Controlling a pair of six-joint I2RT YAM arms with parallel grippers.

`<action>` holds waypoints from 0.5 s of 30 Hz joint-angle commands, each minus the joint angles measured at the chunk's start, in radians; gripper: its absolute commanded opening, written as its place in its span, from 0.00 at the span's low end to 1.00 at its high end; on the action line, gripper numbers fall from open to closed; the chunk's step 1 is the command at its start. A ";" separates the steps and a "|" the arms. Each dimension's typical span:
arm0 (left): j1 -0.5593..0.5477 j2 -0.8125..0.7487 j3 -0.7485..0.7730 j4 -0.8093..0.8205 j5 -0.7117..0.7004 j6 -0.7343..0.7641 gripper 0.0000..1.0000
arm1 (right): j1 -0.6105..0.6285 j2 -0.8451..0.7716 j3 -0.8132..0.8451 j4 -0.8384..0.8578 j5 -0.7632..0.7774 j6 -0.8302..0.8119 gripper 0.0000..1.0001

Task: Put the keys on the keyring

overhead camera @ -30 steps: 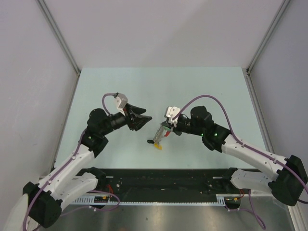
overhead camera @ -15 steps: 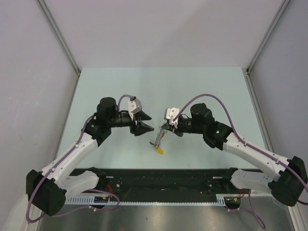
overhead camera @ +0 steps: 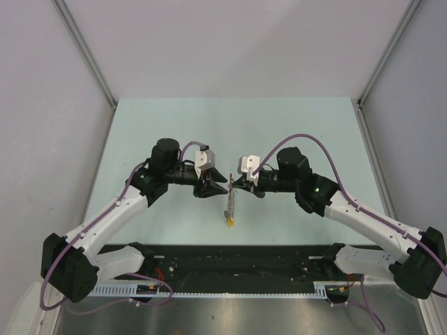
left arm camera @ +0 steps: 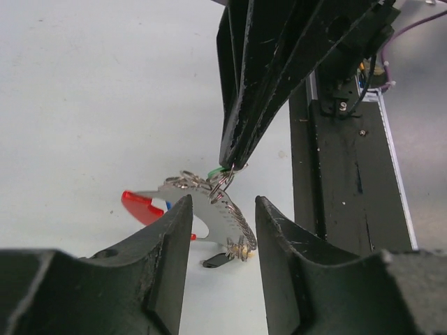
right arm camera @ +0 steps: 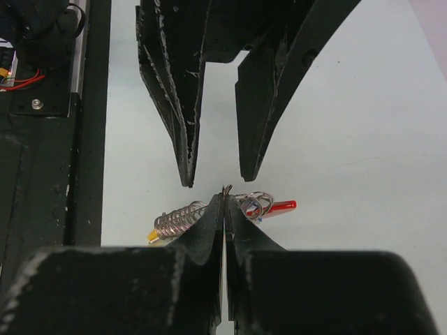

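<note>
Right gripper: fingers pinched tight on small wire ring at top of keyring. Keyring hangs from pinch over table, red segment out sideways, yellow tag lowest.
Left gripper: fingers spread, straddling keyring, not touching.
Green key peeks at right fingertips, blue key head beside red segment. Threaded or not: cannot tell.
Judged step: left closes on loop body to steady it. Close slow, centred; avoid knocking ring from pinch.
No legible brand or writing.
</note>
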 commanded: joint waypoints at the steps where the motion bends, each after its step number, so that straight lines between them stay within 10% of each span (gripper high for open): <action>1: -0.018 0.013 0.059 -0.047 0.059 0.090 0.43 | 0.016 -0.001 0.057 0.027 -0.027 -0.013 0.00; 15: -0.024 0.039 0.073 -0.105 0.092 0.133 0.19 | 0.022 0.009 0.066 0.028 -0.027 -0.013 0.00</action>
